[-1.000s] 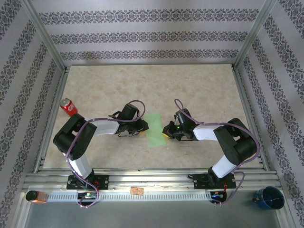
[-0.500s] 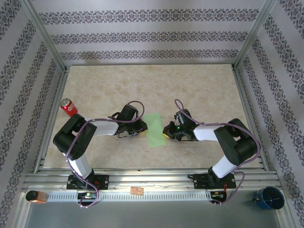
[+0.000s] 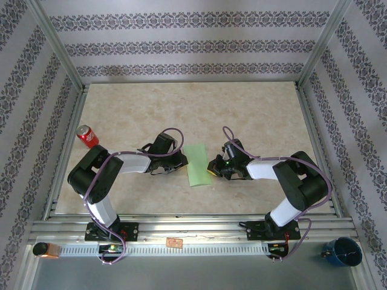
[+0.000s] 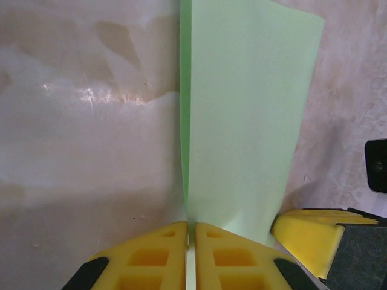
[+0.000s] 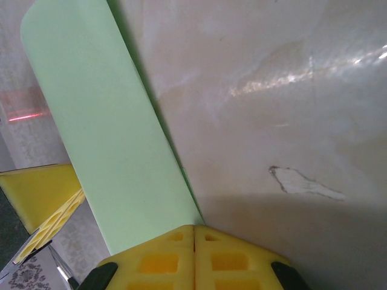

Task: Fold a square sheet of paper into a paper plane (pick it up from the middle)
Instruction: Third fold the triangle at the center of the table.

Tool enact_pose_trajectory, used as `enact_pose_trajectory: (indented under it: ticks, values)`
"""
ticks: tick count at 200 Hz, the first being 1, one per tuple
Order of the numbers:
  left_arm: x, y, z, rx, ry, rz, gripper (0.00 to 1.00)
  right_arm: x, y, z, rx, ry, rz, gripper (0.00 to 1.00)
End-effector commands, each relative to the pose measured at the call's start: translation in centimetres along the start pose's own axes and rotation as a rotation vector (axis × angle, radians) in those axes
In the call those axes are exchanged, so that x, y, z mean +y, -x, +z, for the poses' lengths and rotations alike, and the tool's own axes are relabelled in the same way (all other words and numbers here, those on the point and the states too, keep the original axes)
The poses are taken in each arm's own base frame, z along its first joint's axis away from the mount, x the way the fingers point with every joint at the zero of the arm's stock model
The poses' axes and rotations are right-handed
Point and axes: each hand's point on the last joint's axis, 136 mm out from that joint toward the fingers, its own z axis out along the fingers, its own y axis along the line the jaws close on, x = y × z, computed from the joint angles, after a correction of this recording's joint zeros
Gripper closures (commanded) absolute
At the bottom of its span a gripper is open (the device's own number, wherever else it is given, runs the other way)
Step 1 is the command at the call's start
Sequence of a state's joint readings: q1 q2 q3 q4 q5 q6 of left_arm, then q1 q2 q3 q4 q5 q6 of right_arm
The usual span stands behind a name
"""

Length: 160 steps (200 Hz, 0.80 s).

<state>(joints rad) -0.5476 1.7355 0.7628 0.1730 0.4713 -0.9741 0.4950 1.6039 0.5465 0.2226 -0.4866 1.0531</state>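
While both arms lean in low over the middle of the table (image 3: 254,115), the paper (image 3: 196,165) sits right between them as a long, narrow light green strip, its length running away from the bases. The left gripper (image 4: 190,232) is on the strip's left edge. Its wrist view shows the two yellow fingers (image 4: 151,257) pressed together, with the paper's edge running straight down into the seam between them, so it's clamped on the paper. A thin, darker green band runs along that same edge, and there's a soft shadow on the table beside it.

Over on the other side, the right gripper (image 5: 194,238) is at the strip's right edge. Its fingers (image 5: 242,260) meet with no gap, and the paper's near corner tucks in exactly where they join, so that one is pinching the paper too. Each wrist view also catches the opposite gripper's yellow finger just beside the strip.

I can't tell whether the strip lies flat on the table or is lifted a touch. A red can (image 3: 87,136) stands near the table's left edge, well apart from all this.
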Motion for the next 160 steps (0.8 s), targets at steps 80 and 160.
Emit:
enact_pose_trajectory:
  ticks: [80,160]
  values:
    - [-1.48,0.67,-0.82,-0.03,-0.072,0.007,0.77,-2.92,-0.85,-0.08,0.015,-0.083,0.058,0.9]
    - [-1.33,0.96,-0.93,-0.044,-0.109,-0.023,0.84,-2.99,-0.88,0.07,0.022,-0.082,0.063,0.89]
